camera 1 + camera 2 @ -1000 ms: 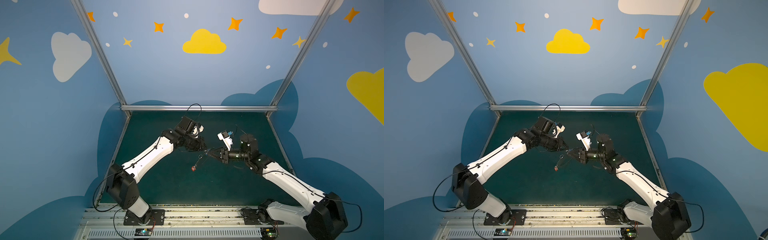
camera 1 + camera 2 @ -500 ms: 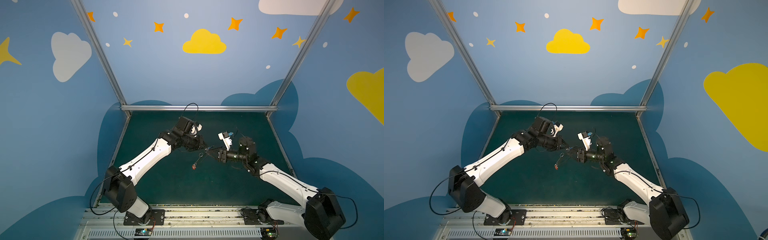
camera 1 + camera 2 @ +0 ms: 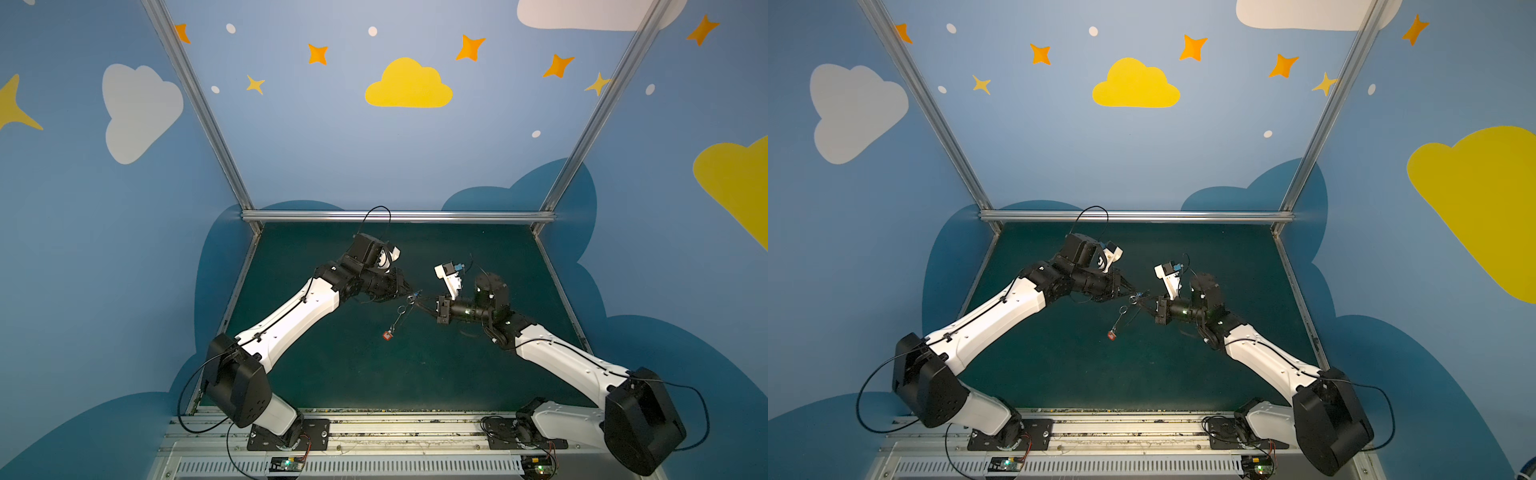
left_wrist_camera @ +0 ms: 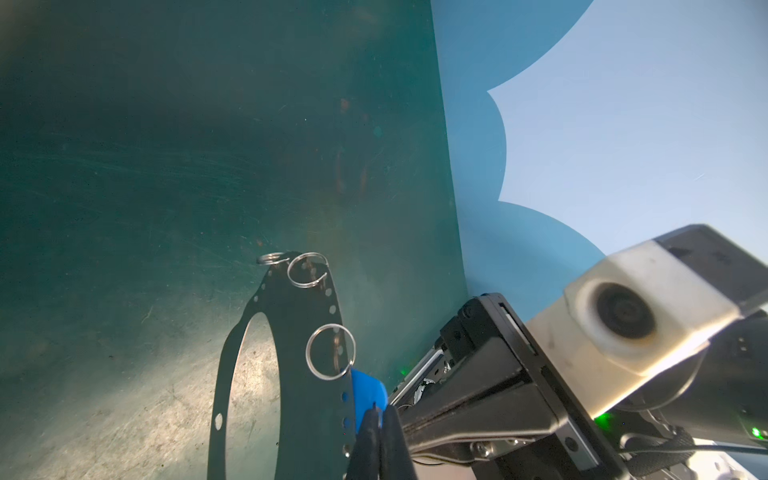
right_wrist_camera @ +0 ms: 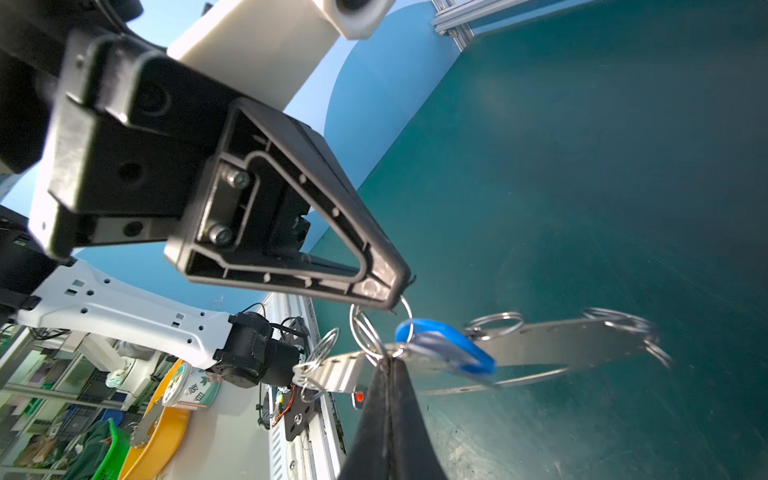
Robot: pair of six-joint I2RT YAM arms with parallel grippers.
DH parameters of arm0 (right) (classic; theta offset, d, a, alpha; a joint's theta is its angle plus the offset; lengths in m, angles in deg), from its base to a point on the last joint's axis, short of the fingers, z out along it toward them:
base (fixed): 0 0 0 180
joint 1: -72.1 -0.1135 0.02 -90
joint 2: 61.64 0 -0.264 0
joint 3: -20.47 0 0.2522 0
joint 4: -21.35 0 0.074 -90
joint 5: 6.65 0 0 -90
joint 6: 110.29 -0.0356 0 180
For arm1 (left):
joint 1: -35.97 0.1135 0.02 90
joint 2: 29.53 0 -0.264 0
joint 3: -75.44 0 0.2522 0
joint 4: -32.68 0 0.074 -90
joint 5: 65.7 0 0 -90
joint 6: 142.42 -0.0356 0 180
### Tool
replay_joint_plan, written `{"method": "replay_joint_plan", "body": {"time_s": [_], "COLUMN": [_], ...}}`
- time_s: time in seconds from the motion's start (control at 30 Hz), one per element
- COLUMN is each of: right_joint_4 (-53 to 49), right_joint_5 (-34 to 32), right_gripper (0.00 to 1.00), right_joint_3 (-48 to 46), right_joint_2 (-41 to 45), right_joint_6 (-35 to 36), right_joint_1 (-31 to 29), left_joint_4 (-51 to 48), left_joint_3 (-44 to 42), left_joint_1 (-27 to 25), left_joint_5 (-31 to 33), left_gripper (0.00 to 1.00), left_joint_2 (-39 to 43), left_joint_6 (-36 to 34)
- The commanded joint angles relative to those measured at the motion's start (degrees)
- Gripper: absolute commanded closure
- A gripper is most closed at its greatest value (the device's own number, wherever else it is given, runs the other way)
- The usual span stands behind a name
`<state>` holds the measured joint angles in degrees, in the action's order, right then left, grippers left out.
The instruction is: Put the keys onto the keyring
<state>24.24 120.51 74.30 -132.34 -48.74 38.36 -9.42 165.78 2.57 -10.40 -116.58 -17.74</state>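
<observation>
The right pincer [image 5: 389, 363] holds the keyring [image 5: 561, 345] steady so the left pincer [image 5: 394, 298], pinching the blue key [image 5: 446, 345], can hook it on

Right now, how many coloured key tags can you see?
2. Blue tag lies against the keyring, in mid-air. Red tag dangles below the keyring in both top views. No others show; none looks hidden.

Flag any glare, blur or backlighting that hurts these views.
Left wrist view: the flat grey oval metal keyring is a backlit silhouette; glare washes the green table mat. Right wrist view: the blue plastic key tag is blurred. Both top views: evenly lit, sharp.
</observation>
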Motion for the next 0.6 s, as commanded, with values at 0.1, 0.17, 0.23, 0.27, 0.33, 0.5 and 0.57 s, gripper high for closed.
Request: {"method": "replay_joint_plan", "body": {"time_s": [0.1, 0.17, 0.23, 0.27, 0.33, 0.5, 0.57], "right_joint_4": [-5.6, -6.4, -6.1, -6.1, -6.1, -5.8, -5.3], "right_joint_5": [-7.2, -7.3, -8.0, -8.4, -9.3, -10.9, -8.2], "right_gripper": [1.0, 1.0, 1.0, 1.0, 1.0, 1.0, 0.92], "right_joint_3": [2.0, 2.0, 1.5, 1.4, 1.0, 1.2, 1.6], "right_joint_2": [2.0, 2.3, 2.8, 3.2, 3.9, 4.7, 4.9], "right_joint_6": [2.5, 3.0, 2.6, 2.5, 2.4, 2.0, 2.2], "right_joint_1": [-0.1, -0.1, -0.2, -0.2, -0.3, -0.2, -0.2], "left_joint_4": [0.3, 0.1, 0.3, 0.5, 1.0, 1.2, 1.2], "left_joint_3": [-0.8, -1.1, -1.4, -1.5, -1.8, -1.7, -1.9], "left_joint_1": [1.3, 1.7, 1.8, 1.9, 1.9, 1.9, 2.1], "left_joint_5": [-1.6, -1.7, -1.3, -1.3, -1.7, -3.2, -3.1], "left_gripper": [0.96, 0.96, 0.96, 0.96, 0.96, 0.96, 0.96], "left_joint_2": [3.9, 4.6, 4.9, 5.0, 4.8, 4.1, 4.2], "left_joint_6": [0.3, 0.3, 0.5, 0.6, 0.9, 1.4, 1.7]}}
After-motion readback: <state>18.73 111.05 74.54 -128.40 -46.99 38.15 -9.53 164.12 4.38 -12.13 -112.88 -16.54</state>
